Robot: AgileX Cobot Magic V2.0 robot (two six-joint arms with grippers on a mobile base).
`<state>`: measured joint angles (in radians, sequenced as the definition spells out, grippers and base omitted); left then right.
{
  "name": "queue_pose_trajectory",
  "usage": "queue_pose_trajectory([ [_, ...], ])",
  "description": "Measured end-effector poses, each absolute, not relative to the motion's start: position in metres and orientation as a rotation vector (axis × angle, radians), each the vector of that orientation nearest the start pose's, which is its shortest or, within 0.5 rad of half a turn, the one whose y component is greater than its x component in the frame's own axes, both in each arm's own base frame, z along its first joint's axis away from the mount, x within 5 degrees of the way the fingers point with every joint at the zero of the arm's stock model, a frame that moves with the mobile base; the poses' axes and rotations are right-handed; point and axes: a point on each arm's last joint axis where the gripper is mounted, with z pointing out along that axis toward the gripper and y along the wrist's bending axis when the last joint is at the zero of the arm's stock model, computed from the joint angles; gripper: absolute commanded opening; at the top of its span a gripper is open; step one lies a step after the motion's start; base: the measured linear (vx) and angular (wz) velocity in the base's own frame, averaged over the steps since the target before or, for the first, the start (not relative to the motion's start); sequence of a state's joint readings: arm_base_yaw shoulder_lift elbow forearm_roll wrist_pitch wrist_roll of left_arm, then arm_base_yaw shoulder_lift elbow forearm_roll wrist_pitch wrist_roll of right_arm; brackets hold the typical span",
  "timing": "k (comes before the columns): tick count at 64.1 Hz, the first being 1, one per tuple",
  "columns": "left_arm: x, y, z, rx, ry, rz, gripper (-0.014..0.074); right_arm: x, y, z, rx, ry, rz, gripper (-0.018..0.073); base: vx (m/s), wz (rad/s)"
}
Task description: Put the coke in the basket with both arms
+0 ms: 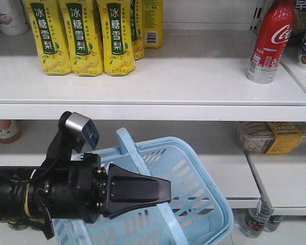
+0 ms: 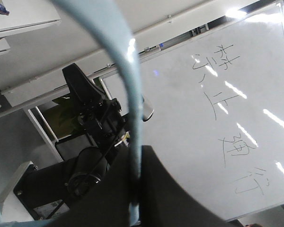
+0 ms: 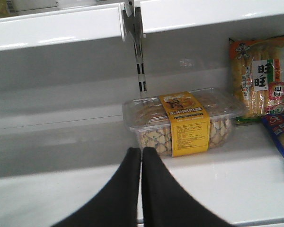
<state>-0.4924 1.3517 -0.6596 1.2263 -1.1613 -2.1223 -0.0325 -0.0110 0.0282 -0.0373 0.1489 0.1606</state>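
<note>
The coke (image 1: pixel 270 43) is a red bottle with a white label, standing upright at the right of the upper shelf. The light blue basket (image 1: pixel 204 204) hangs tilted in front of the lower shelf. My left gripper (image 1: pixel 168 191) is shut on the basket's handle (image 1: pixel 128 145). In the left wrist view the handle (image 2: pixel 128 71) runs up from between the shut left gripper (image 2: pixel 135 175). My right gripper (image 3: pixel 141 151) is shut and empty, level with the lower shelf and facing a clear biscuit box (image 3: pixel 180 120). It does not show in the front view.
Yellow pear-drink cartons (image 1: pixel 81 35) stand at the upper shelf's left. The white shelf edge (image 1: pixel 143 109) juts out above the basket. A snack bag (image 3: pixel 258 78) and a blue packet (image 3: pixel 281 137) lie right of the biscuit box. Bottles (image 1: pixel 255 222) stand low right. A whiteboard (image 2: pixel 217 118) is behind.
</note>
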Motion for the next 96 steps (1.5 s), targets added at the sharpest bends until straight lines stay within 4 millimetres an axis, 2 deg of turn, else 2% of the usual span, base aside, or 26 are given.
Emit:
queue_pose_trajectory([
  [96, 0.1752, -0.1831, 0.2851, 0.301, 2.000, -2.046, -0.0006, 0.0565, -0.0023, 0.1907, 0.133, 1.645, 0.065, -0.0005, 0.01, 0.00],
])
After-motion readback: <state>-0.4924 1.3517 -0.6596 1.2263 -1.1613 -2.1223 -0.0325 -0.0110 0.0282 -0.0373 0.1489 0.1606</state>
